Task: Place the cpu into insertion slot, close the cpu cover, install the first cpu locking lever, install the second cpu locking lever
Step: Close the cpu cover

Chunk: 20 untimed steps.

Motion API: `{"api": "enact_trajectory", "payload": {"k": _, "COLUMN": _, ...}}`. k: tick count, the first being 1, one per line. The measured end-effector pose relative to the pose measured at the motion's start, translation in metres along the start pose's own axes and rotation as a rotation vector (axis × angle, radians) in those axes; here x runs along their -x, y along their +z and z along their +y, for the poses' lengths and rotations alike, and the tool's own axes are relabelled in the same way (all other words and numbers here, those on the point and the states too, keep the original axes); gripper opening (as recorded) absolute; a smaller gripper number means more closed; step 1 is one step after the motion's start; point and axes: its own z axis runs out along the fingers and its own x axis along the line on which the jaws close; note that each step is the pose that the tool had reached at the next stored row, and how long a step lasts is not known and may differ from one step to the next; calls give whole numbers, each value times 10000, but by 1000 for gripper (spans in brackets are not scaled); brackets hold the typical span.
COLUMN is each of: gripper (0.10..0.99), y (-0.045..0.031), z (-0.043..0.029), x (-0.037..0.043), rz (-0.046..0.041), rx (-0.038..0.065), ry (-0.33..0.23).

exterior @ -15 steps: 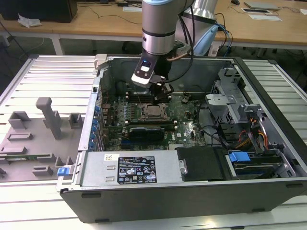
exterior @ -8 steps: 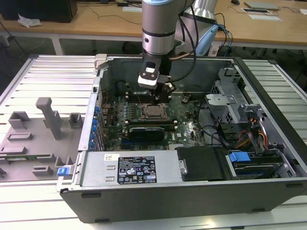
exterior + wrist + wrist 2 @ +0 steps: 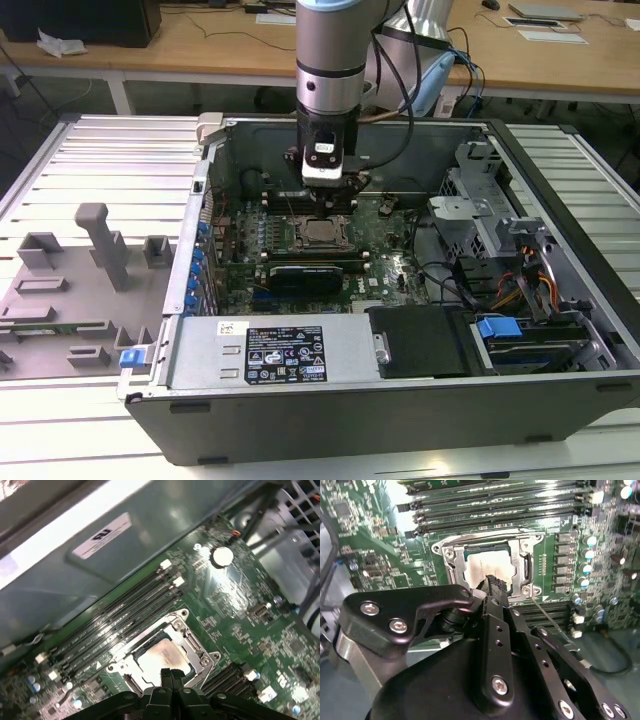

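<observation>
The cpu (image 3: 322, 232) lies flat in the insertion slot (image 3: 451, 575) on the green motherboard, its silver top showing in both wrist views (image 3: 482, 567) (image 3: 161, 656). The silvery cpu cover (image 3: 485, 539) (image 3: 150, 629) lies down around the chip as a frame. My gripper (image 3: 328, 196) hangs straight over the socket's edge, and its black fingertips (image 3: 170, 674) (image 3: 495, 584) are pressed together with nothing between them, just above the chip's rim. A thin metal lever rod (image 3: 550, 620) runs out from one socket corner.
Long black memory slots (image 3: 495, 505) flank the socket on two sides. The open case's walls (image 3: 210, 180) ring the board, with a drive cage (image 3: 480, 190), cables (image 3: 470, 285) and the power supply (image 3: 280, 350) close by. Grey fixtures (image 3: 100, 245) stand on the exterior view's left.
</observation>
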Motion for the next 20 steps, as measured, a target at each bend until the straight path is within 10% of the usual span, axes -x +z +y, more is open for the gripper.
{"api": "enact_trajectory", "payload": {"k": 20, "gripper": 106, "y": 20, "z": -1, "x": 0, "rz": 85, "rx": 103, "ry": -4483}}
